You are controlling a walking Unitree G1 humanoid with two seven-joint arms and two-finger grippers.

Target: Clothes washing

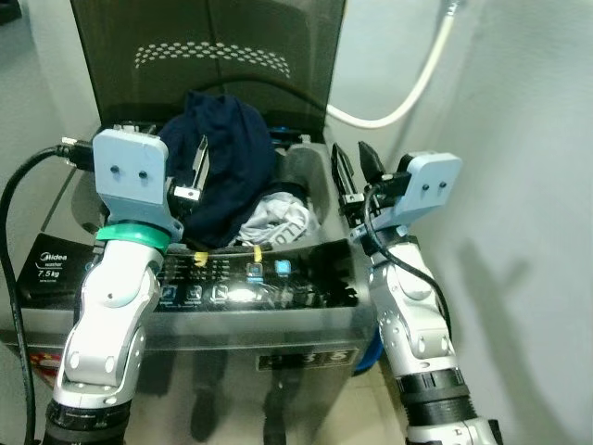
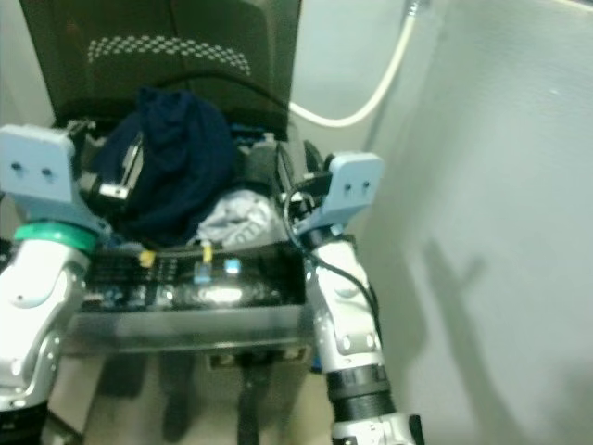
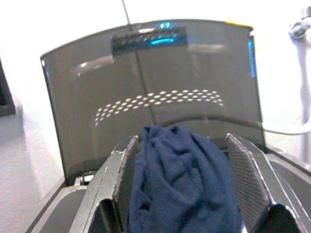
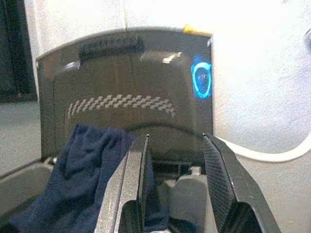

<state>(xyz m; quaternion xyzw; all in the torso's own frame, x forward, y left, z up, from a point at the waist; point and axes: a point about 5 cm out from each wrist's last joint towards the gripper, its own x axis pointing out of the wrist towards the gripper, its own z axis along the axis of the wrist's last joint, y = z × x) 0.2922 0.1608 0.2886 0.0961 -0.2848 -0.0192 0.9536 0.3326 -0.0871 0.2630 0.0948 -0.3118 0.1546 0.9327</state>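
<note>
**Navy garment heaped in the open washer tub**

Nearest, at the washer's front edge: lit control panel (image 1: pixel 255 283) of a Midea top-load washing machine (image 1: pixel 56 269), "7.5 kg" printed on its left corner. Just beyond the panel, on the left: left gripper (image 3: pixel 182 194), open in front of a navy blue garment (image 1: pixel 222 167), nothing between its two black fingers (image 3: pixel 245 184), the fabric heaped in the tub beyond them. Beside and under that garment, inside the tub: a white-and-grey patterned piece of laundry (image 1: pixel 278 221), partly covered by the navy cloth. On the right, above the tub's right rim: right gripper (image 4: pixel 175 184), fingers parted, nothing between them, near the navy cloth without touching it. Farther back: smoked translucent lid (image 1: pixel 213 56) standing upright, a curved band of pale dots across it. Farthest, at the right: a white hose (image 1: pixel 417 83) curving along the pale wall (image 1: pixel 519 139)
</note>
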